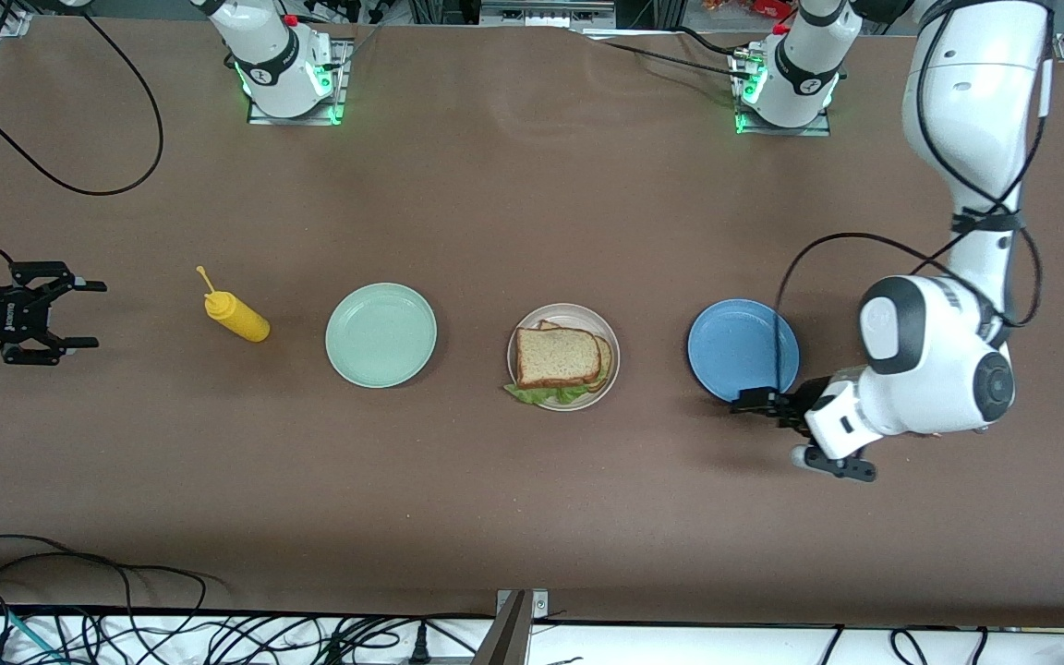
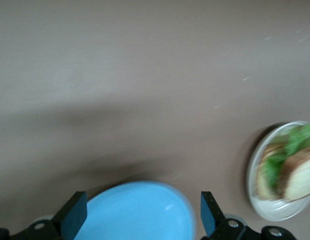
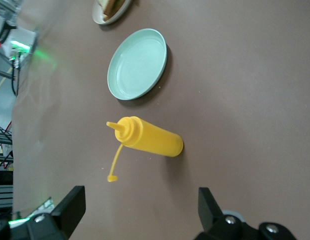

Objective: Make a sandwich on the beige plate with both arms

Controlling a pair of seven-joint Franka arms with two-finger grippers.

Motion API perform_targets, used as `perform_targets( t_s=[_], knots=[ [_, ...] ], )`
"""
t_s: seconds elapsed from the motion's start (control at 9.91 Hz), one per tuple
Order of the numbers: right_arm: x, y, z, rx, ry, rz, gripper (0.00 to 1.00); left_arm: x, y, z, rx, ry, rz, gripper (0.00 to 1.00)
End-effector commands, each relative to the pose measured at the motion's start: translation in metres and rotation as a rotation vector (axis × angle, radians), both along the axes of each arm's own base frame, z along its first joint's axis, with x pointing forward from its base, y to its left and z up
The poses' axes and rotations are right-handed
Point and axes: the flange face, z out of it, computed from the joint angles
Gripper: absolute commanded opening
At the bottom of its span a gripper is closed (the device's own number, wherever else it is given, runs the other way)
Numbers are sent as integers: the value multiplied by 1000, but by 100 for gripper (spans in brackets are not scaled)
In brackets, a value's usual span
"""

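The sandwich (image 1: 558, 357) lies on the beige plate (image 1: 587, 314) at mid-table: a tan bread slice on top, green lettuce (image 1: 546, 394) sticking out at the edge nearer the front camera. The left wrist view shows the sandwich (image 2: 300, 175) on its plate (image 2: 275, 212) too. My left gripper (image 1: 777, 427) hangs open over the near rim of the blue plate (image 1: 743, 349), nothing between its fingers (image 2: 75, 212). My right gripper (image 1: 87, 315) waits open and empty at the right arm's end of the table.
A mint-green plate (image 1: 381, 334) sits beside the beige plate toward the right arm's end. A yellow squeeze bottle (image 1: 238, 317) stands upright between that plate and the right gripper, cap hanging loose. Cables trail along the table's edges.
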Motion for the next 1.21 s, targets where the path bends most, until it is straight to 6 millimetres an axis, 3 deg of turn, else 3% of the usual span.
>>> perform_targets(
  t_s=[0.0, 0.3, 0.5, 0.71, 0.91, 1.11],
  knots=[
    [4, 40, 54, -163, 84, -131, 100, -13, 34, 31, 167, 47, 4, 100],
    [12, 92, 101, -437, 132, -329, 100, -23, 41, 68, 258, 98, 150, 100],
    [21, 109, 114, -547, 76, -398, 100, -41, 47, 122, 319, 79, 180, 100],
    [24, 122, 121, -585, 82, -498, 100, -90, 61, 171, 304, 88, 181, 100],
    [25, 131, 131, -602, 92, -595, 100, -141, 65, 199, 317, 74, 161, 100],
    [22, 131, 152, -661, 74, -653, 100, -165, 66, 221, 332, 104, 153, 100]
  ],
)
